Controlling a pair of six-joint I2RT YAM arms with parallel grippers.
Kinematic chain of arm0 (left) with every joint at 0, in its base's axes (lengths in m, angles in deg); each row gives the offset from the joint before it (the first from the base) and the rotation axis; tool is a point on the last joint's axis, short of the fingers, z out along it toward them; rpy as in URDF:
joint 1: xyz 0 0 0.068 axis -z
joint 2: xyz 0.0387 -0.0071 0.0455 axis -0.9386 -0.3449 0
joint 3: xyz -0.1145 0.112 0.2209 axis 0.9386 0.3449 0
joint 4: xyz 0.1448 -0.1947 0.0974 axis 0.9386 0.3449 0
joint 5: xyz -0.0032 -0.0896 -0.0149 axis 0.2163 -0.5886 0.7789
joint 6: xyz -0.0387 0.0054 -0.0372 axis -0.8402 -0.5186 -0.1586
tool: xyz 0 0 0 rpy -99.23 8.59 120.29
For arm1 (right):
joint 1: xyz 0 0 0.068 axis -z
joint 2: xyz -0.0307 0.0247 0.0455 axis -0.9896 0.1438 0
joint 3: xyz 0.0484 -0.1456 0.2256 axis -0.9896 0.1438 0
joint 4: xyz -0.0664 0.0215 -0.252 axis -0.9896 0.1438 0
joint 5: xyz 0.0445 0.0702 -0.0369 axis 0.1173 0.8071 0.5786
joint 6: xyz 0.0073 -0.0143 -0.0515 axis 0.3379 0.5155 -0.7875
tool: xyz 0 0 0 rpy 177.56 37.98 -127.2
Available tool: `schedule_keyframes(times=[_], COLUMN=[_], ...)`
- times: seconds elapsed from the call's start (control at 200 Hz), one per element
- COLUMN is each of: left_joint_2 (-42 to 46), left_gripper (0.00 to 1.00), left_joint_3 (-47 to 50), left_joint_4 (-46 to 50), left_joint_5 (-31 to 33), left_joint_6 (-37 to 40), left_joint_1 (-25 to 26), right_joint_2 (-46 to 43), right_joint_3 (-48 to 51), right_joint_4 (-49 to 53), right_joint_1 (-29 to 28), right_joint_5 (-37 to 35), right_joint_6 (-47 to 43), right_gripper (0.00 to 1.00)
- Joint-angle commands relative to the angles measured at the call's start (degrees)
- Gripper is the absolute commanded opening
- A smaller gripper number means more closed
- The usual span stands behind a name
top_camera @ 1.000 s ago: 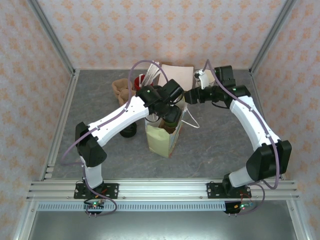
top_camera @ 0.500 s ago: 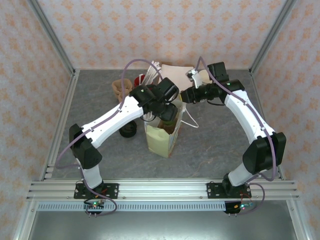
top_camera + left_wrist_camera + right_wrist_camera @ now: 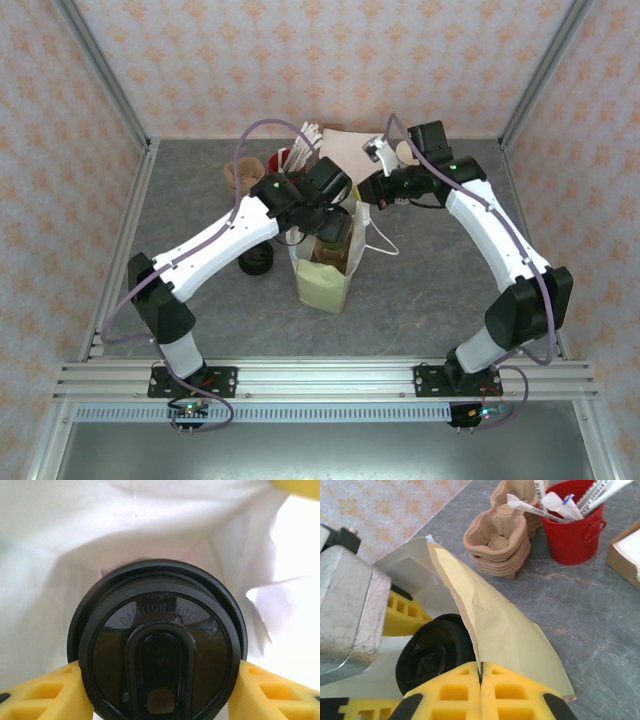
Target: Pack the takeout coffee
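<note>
The takeout coffee [image 3: 160,645] hangs in the mouth of the pale paper bag [image 3: 325,275], its round black lid facing the left wrist camera against the bag's white inside. My left gripper [image 3: 160,690] is shut on it, a yellow finger pressing each side under the lid. From the top, that gripper [image 3: 335,228] reaches down into the bag's opening. My right gripper [image 3: 480,680] is shut on the bag's upper rim, holding that wall back, with the black lid [image 3: 435,655] just left of it. The cup's paper body is hidden.
A red bucket of wrapped straws [image 3: 572,527] and a stack of brown pulp carriers [image 3: 497,542] stand behind the bag. A cardboard box [image 3: 625,555] sits at the back right. A low black lid piece [image 3: 256,260] lies left of the bag.
My left arm has shifted the coffee slightly left and up. My right gripper has shifted a little left and back, and closed on the rim.
</note>
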Motion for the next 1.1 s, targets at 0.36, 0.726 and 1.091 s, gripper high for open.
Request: schedule_keyframes(times=[0.36, 0.726, 1.091], left_joint_2=[4.2, 1.3, -0.9], left_gripper=[0.52, 0.52, 0.52], left_joint_3=[5.4, 5.4, 6.0], left_joint_4=[-4.8, -10.0, -11.4], left_joint_5=[8.7, 8.9, 7.6], left_joint_6=[-1.9, -3.0, -2.9], left_joint_1=[1.0, 0.9, 1.0], right_joint_2=[-11.3, -11.6, -12.0], right_joint_3=[8.6, 10.3, 10.9], right_joint_4=[-12.3, -14.1, -14.6], right_joint_1=[-2.4, -2.7, -2.7], right_joint_5=[-5.2, -4.7, -5.2], right_joint_6=[0.6, 3.2, 3.9], right_gripper=[0.00, 0.00, 0.00])
